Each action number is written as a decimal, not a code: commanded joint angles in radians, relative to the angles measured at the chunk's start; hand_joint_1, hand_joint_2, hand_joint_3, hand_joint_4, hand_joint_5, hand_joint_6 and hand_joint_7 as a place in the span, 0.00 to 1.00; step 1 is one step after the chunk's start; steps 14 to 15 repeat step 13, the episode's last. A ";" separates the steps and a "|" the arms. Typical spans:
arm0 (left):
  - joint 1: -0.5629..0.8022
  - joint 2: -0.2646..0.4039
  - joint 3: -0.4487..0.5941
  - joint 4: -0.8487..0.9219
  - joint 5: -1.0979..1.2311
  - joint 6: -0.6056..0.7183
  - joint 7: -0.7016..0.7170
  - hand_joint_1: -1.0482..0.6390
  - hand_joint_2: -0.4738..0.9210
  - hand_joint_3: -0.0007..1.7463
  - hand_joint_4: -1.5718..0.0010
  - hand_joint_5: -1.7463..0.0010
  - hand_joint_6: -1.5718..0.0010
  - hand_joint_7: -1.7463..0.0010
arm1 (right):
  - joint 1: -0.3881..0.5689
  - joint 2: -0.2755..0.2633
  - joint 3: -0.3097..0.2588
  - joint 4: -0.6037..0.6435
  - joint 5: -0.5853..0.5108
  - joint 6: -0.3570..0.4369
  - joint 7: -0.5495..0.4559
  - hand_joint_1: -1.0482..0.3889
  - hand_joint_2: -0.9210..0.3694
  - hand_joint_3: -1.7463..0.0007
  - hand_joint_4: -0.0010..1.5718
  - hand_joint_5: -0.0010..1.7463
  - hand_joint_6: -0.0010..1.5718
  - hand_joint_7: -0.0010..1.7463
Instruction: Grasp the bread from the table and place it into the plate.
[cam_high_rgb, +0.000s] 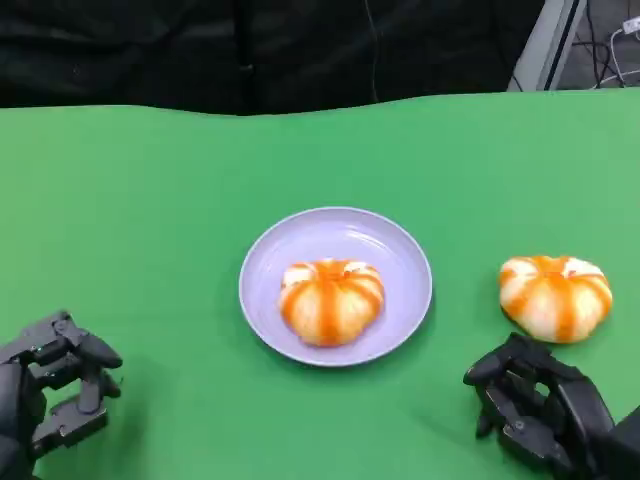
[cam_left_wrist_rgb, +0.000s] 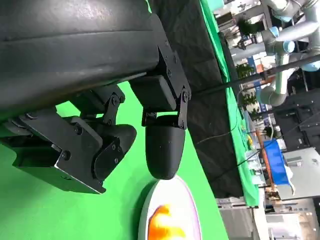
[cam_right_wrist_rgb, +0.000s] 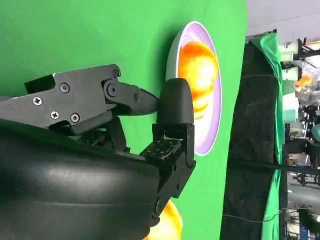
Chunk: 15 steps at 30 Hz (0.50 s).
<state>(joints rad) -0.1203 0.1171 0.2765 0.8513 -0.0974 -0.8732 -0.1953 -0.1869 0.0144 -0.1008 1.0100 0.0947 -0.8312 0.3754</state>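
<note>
One orange-striped bread bun lies inside the lavender plate at the table's middle; the plate and its bun also appear in the right wrist view. A second bun sits on the green cloth to the right of the plate. My right hand is just in front of that bun, a small gap away, fingers together and holding nothing. An orange edge of this bun peeks past the right hand's shell. My left hand is in the air at the near left, empty, fingers apart.
The green cloth covers the whole table, ending at a black backdrop behind. In the left wrist view the plate shows beyond my fingers. Lab equipment and robot arms stand far off beyond the table.
</note>
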 joint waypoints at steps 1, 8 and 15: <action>0.019 0.026 -0.007 -0.012 0.007 -0.013 0.017 0.66 0.71 0.69 0.34 0.09 0.39 0.23 | 0.004 -0.017 -0.009 0.004 0.011 0.009 0.004 0.53 0.00 0.70 0.46 1.00 0.43 0.80; 0.036 0.026 -0.014 -0.025 0.012 -0.016 0.026 0.67 0.71 0.68 0.34 0.09 0.39 0.24 | 0.004 -0.021 -0.018 0.008 0.019 0.005 0.016 0.54 0.00 0.70 0.46 1.00 0.43 0.80; 0.037 0.026 -0.015 -0.023 0.019 -0.022 0.037 0.67 0.70 0.69 0.34 0.11 0.38 0.25 | 0.006 -0.023 -0.023 -0.001 0.022 0.008 0.011 0.53 0.00 0.70 0.46 1.00 0.43 0.80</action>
